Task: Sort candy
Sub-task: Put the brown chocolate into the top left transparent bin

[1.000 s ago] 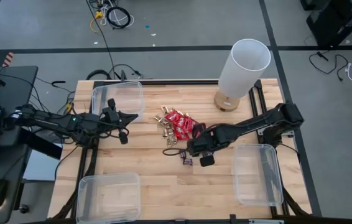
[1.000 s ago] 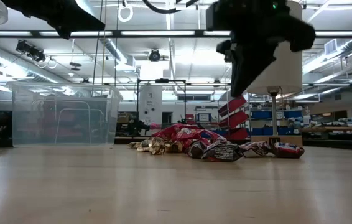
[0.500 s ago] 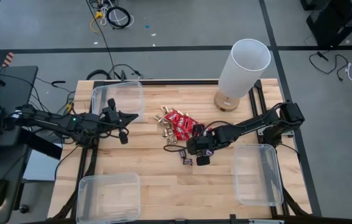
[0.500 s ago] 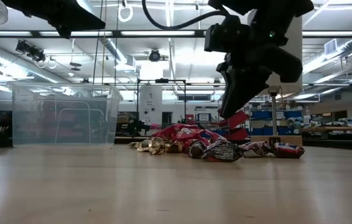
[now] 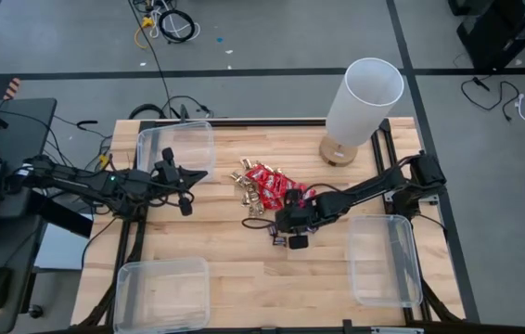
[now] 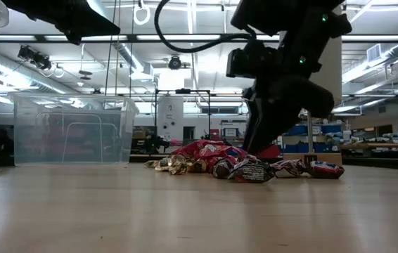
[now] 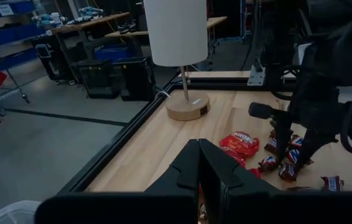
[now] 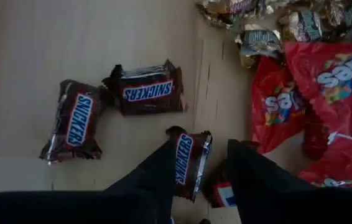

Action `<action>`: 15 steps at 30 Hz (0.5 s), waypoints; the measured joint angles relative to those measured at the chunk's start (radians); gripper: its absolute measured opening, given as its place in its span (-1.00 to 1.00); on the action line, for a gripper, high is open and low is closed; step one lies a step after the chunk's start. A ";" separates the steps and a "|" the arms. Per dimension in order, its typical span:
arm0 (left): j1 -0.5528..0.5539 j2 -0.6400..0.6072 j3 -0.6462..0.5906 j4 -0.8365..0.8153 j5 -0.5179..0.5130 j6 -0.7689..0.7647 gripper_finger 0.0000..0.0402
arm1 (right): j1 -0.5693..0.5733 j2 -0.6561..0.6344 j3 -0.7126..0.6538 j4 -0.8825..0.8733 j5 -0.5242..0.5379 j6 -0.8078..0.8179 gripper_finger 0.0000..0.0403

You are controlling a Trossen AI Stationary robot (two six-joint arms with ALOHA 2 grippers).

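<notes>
Candy (image 5: 264, 188): heaped mid-desk; red packets (image 8: 316, 93) and gold pieces (image 8: 260, 40) in one pile, dark bars at its near edge.
Bar (image 8: 189, 163): flat on desk, between the right hand's fingers; contact cannot be told.
Two more bars (image 8: 111, 106): side by side, just beside the first, apart from the fingers.
Right hand (image 5: 295, 235): lowered at pile's near edge, fingers (image 8: 260, 177) spread on either side of the bar, nothing lifted.
Left hand (image 5: 185, 190): raised over desk's left side, near the far-left bin, fingers pressed together, nothing held.
Bins: far-left (image 5: 177, 147), near-left (image 5: 161, 292), near-right (image 5: 382, 260); clear plastic.
Lamp (image 5: 360, 107): upright at the far right, wooden base, white shade.
Desk (image 5: 235, 260): pale wood, black frame.
</notes>
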 joint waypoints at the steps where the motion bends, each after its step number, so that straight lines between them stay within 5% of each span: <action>1: 0.000 0.000 0.000 -0.001 0.000 0.000 -0.96 | 0.000 0.003 0.000 -0.001 0.000 0.008 -0.32; 15: 0.000 0.001 0.000 -0.004 0.000 -0.002 -0.96 | -0.002 0.067 -0.011 0.010 -0.005 0.048 -0.29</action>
